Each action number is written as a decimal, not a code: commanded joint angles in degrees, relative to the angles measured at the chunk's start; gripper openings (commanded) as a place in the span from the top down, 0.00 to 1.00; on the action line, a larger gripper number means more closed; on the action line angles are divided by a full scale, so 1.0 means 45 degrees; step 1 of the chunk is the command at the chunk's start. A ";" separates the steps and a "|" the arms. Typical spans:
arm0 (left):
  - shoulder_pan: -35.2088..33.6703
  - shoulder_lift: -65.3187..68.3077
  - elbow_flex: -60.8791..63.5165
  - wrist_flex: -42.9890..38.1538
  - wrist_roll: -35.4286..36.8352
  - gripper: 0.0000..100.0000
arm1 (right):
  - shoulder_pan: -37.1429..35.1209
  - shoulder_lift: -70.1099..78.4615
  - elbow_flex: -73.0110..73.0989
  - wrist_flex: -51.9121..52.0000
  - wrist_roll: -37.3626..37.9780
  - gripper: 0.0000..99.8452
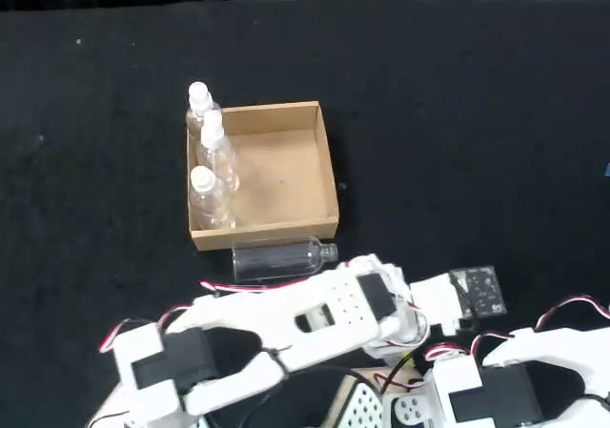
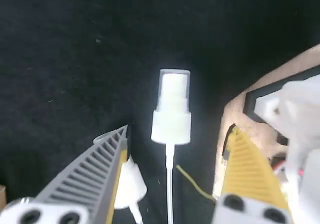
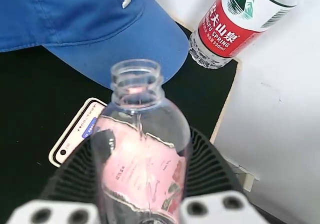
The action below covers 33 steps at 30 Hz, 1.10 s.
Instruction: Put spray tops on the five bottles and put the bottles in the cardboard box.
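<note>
Cardboard box (image 1: pixel 286 175) holds three capped bottles (image 1: pixel 215 153).

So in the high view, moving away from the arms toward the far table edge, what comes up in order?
uncapped bottle lying on its side → cardboard box near wall → nearest capped bottle → middle capped bottle → farthest capped bottle

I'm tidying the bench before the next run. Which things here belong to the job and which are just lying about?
Job: cardboard box, three capped bottles inside, lying bottle beside it, two spray tops, uncapped bottle in the right pincer.
Lying about: blue cap, phone, water bottle.
</note>
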 commanded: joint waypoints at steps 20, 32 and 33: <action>0.0615 0.2051 -0.3507 0.3028 -0.0078 0.92 | 0.0156 -0.0029 -0.0772 -0.0371 0.0078 0.99; 0.0615 -0.1954 -0.0869 0.3360 0.0723 0.92 | 0.0000 -0.0127 -0.0850 -0.0176 -0.0020 0.99; 0.0615 -0.2559 -0.0400 0.3360 0.0938 0.92 | -0.0078 -0.0127 -0.0889 0.0039 -0.0020 0.99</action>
